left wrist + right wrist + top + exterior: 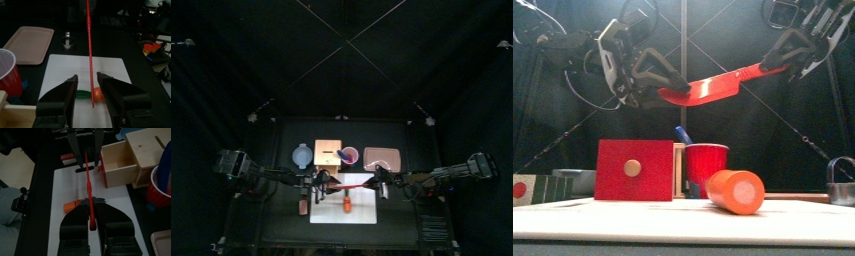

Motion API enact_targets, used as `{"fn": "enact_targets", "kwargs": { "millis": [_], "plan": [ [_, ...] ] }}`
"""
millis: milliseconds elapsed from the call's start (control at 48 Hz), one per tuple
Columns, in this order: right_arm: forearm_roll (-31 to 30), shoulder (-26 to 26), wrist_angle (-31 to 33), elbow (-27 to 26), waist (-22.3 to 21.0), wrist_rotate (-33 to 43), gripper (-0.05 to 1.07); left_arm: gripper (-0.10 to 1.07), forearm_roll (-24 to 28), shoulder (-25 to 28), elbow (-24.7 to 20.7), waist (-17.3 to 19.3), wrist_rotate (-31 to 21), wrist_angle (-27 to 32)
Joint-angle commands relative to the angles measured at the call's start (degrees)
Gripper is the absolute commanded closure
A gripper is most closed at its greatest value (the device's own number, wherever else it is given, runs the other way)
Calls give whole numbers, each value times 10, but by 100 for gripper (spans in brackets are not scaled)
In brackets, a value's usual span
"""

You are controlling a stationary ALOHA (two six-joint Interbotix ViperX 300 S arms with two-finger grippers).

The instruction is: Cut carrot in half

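The carrot (342,201) is seen lying on the white board (360,211), apparently uncut; the cut is judged still to be made. The left gripper (87,84) is positioned over the carrot's green end, jaws apart, nothing visibly held. The right gripper (92,226) is clamped on the red knife (87,178), raised above the board.
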Motion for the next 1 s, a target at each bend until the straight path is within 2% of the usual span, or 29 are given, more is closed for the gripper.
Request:
{"fn": "enact_targets", "kwargs": {
  "millis": [0, 208, 458, 688, 812, 979],
  "plan": [
    [0, -3, -4, -8, -2, 0, 65, 39, -1, -2, -12, -5, -1, 1],
    [6, -3, -6, 1, 4, 5, 65, 50, -1, -4, -14, -11, 0, 2],
    [40, 8, -7, 15, 43, 8, 65, 56, 1, 3, -18, -28, 0, 2],
    [60, 62, -7, 11, 89, 8, 65, 56, 17, 49, -31, -67, 2, 2],
    [83, 98, -4, 11, 115, 8, 65, 56, 16, 75, -44, -69, 2, 2],
    [88, 139, -1, 10, 123, 8, 65, 56, 18, 105, -60, -69, 4, 3]
  ]
}}
